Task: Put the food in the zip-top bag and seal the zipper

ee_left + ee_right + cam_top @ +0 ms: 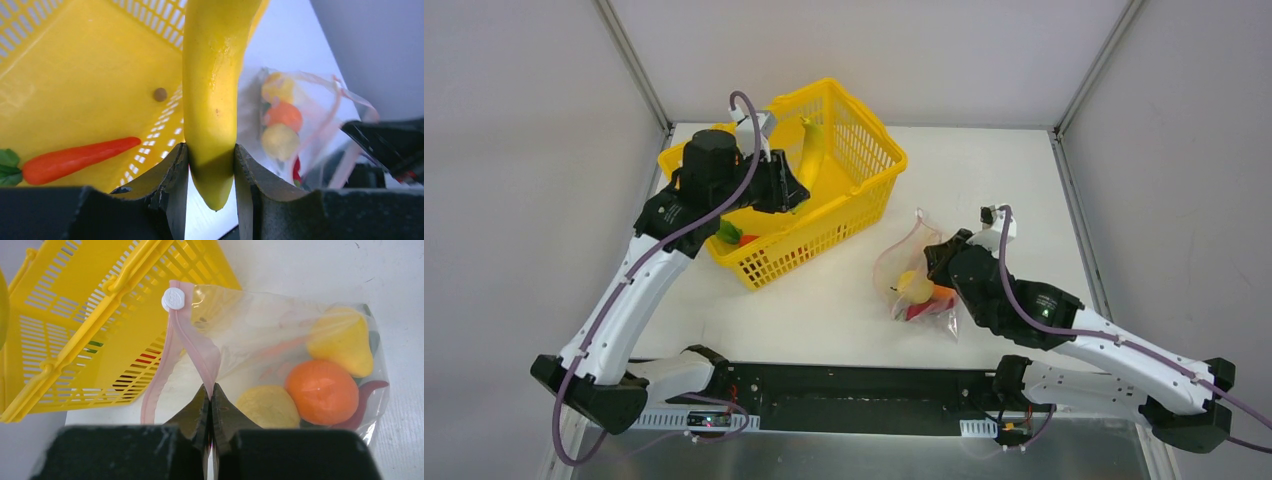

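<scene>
My left gripper (792,192) is shut on the yellow banana (810,150) and holds it upright over the yellow basket; its fingers (175,170) clamp the banana (212,90) near its lower tip. A carrot (75,159) lies on the basket floor with a green piece (7,165) beside it. My right gripper (936,258) is shut on the pink zipper strip (197,357) of the zip-top bag (914,270), holding its mouth open. In the bag (280,335) lie a pear (340,342), an orange fruit (322,390), a yellow round fruit (267,407) and a red piece (367,390).
The yellow basket (864,165) stands at the back left of the white table, just left of the bag; it also shows in the right wrist view (75,315). A white slider tab (172,299) sits at the zipper's end. Grey walls enclose the table.
</scene>
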